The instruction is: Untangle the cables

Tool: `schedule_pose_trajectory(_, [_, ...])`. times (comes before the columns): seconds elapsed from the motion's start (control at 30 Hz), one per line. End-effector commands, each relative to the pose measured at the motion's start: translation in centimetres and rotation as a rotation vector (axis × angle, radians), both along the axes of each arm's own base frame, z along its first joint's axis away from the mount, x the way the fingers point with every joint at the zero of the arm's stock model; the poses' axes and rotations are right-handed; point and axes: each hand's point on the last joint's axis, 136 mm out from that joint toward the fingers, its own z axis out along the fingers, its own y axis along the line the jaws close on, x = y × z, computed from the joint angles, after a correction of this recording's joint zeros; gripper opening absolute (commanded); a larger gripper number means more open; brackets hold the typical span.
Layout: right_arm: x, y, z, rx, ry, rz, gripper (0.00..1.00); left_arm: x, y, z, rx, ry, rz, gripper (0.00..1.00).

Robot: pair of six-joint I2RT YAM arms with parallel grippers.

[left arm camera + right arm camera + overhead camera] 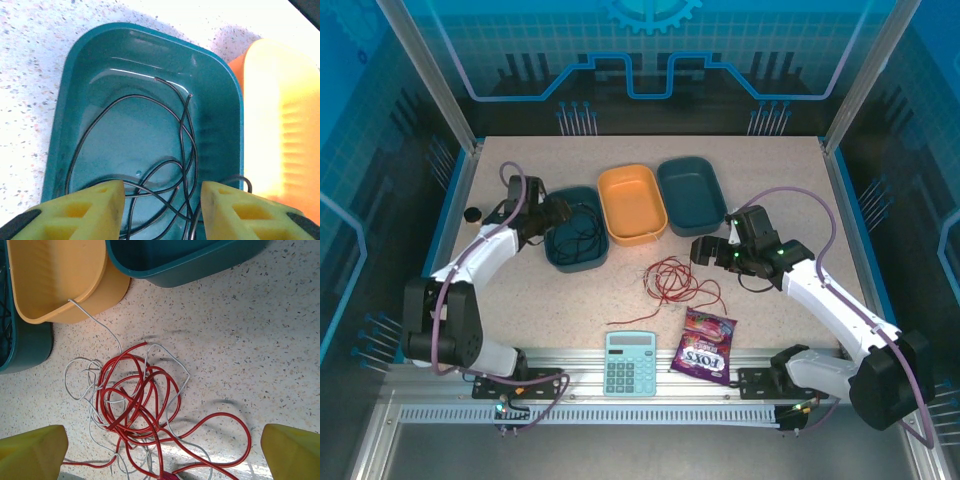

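Note:
The black cable lies in loose loops inside the left teal tray; in the top view it shows as dark loops in that tray. My left gripper hovers over the tray's back left part, its yellow fingers apart, with black strands lying loose below the gap. The red cable and the white cable are tangled together on the table, and one white end reaches the orange tray's rim. My right gripper stands wide open above that tangle, touching nothing.
An orange tray and a second teal tray stand side by side behind the tangle. A calculator and a purple sweet bag lie near the front edge. A small black object sits at the left.

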Motion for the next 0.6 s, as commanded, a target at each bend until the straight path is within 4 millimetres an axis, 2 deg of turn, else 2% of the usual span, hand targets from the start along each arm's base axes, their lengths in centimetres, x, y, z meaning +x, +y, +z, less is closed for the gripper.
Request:
schedule_pose_trajectory(0.0, [0.2, -0.4, 0.2, 0.009, -0.001, -0.016, 1.0, -0.8, 1.0, 1.4, 0.043, -0.015, 0.018, 0.46])
schedule_pose_trajectory(0.17, [0.2, -0.4, 0.2, 0.011, -0.003, -0.015, 1.0, -1.2, 0.0, 2.9, 0.003, -0.062, -0.026, 0.57])
schedule_pose_trajectory(0.3, [0.2, -0.3, 0.1, 0.021, -0.003, -0.017, 1.0, -1.6, -2.2, 4.0, -0.033, -0.094, -0.11, 0.64])
schedule_pose_trajectory(0.4, [0.2, -0.1, 0.0, 0.032, -0.003, -0.016, 1.0, -2.3, -4.1, 3.8, 0.007, -0.087, -0.18, 0.67])
schedule_pose_trajectory(0.5, [0.2, 0.0, -0.1, 0.034, 0.002, -0.015, 1.0, -2.9, -6.0, 3.1, 0.057, -0.062, -0.249, 0.65])
schedule_pose_trajectory(0.57, [0.2, 0.0, -0.1, 0.035, 0.003, -0.015, 1.0, -3.1, -7.2, 2.2, 0.063, -0.047, -0.288, 0.57])
